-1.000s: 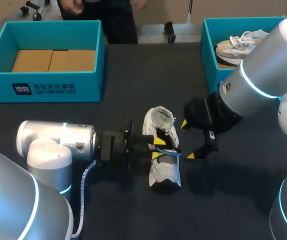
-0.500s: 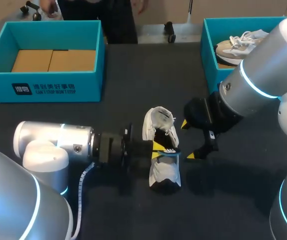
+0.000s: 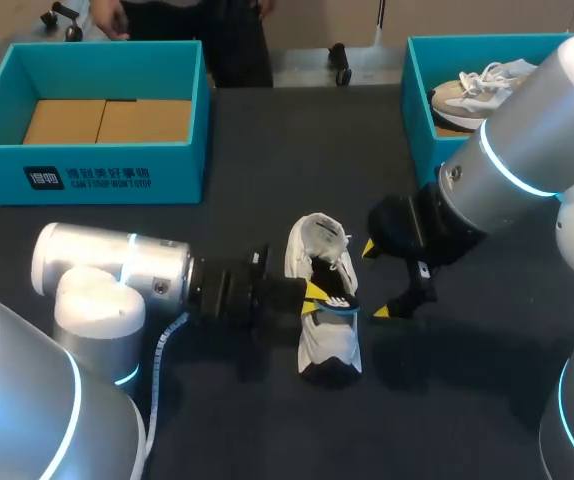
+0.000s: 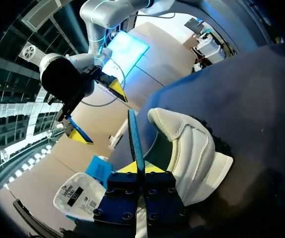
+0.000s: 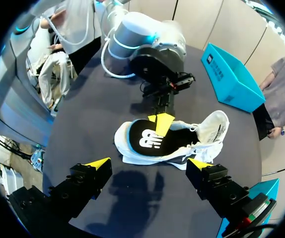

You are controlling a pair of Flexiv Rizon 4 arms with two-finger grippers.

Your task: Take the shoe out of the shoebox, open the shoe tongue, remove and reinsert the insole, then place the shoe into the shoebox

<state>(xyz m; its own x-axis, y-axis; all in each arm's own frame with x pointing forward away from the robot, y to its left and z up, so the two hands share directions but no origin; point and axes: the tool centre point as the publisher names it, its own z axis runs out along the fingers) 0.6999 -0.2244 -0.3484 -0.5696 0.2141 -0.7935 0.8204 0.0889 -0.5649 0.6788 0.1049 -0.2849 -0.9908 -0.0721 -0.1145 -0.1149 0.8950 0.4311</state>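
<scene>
The left pincer (image 3: 316, 295) has edged a touch further toward the shoe (image 3: 325, 345) since half a second ago. The shoe lies where it was, mid-surface (image 3: 267, 150). In the head view the insole (image 3: 343, 308) is a thin blue edge below a black top with a white logo, beside the yellow tips. The right wrist view shows its black, logo-marked top lying over the shoe's opening, and the left wrist view shows the fingers clamped on it. The right pincer (image 3: 377, 280) hangs just beside the shoe, spread wide and holding nothing.

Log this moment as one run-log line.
step: insole handling | left gripper: shut on insole, at shoe | right gripper: open, beside shoe | shoe: on table
</scene>
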